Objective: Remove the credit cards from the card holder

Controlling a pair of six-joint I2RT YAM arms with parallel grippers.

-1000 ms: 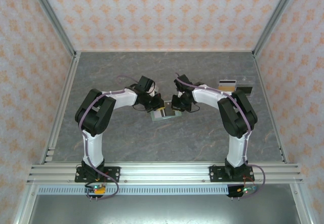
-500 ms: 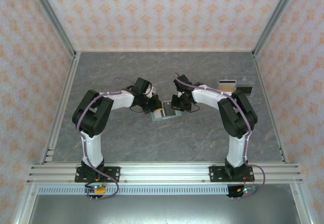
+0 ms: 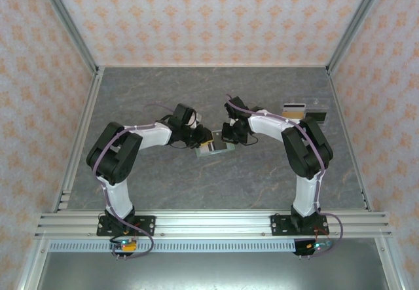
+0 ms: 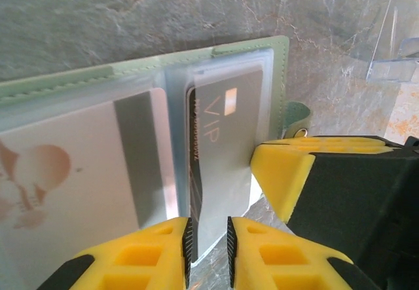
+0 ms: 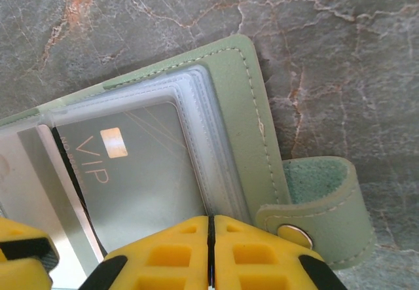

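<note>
The sage-green card holder [image 3: 213, 147] lies open on the table between my two grippers. Its clear pockets hold a grey card marked VIP [image 4: 229, 133] and a pale card with a dark stripe [image 4: 72, 172]. My left gripper [image 4: 208, 244] straddles the near edge of the VIP card's pocket, jaws slightly apart, the edge against one pad. My right gripper [image 5: 211, 251] is shut on the card holder [image 5: 242, 100] at the pocket edge beside the VIP card [image 5: 137, 172]. In the top view the left gripper [image 3: 198, 141] and right gripper [image 3: 228, 136] flank the holder.
Two loose cards, one striped [image 3: 294, 108] and one dark [image 3: 319, 116], lie at the back right of the grey marble table [image 3: 196, 185]. The holder's snap strap [image 5: 314, 205] sticks out toward the right gripper. Patterned walls and metal rails enclose the table.
The left gripper's jaws have parted slightly at the pocket edge, and the left arm's elbow has swung outward to the left. The right arm and the holder have stayed put.
</note>
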